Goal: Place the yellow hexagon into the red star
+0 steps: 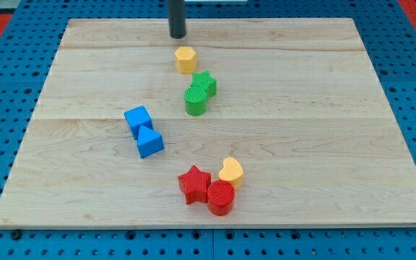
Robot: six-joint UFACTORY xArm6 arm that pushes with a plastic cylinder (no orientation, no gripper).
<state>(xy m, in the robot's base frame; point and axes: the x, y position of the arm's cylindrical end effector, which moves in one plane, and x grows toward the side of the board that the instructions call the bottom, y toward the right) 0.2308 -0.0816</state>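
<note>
Between the small yellow hexagon block (185, 59), just below my tip (177, 35), and the red star block (194, 184) stand the touching green star block (206, 83) and green cylinder block (196, 100); no jaws exist.

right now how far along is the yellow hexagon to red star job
Nothing looks done yet: the yellow hexagon sits near the view's top, far from the red star near the bottom. In hand: my tip stands just above the hexagon, apart from it. Left: the whole push down, past the green blocks.
</note>
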